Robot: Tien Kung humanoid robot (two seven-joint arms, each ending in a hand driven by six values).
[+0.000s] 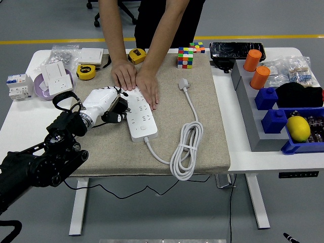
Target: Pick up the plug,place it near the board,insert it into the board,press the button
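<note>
Plug (119, 110) in left robot hand (105, 105)

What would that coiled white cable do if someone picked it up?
The white cable would probably flop and sag, since it lies in soft loops. A tie seems to bundle the coil, so the loops may stay together. One end joins the power strip, so lifting it could tug the strip.
</note>
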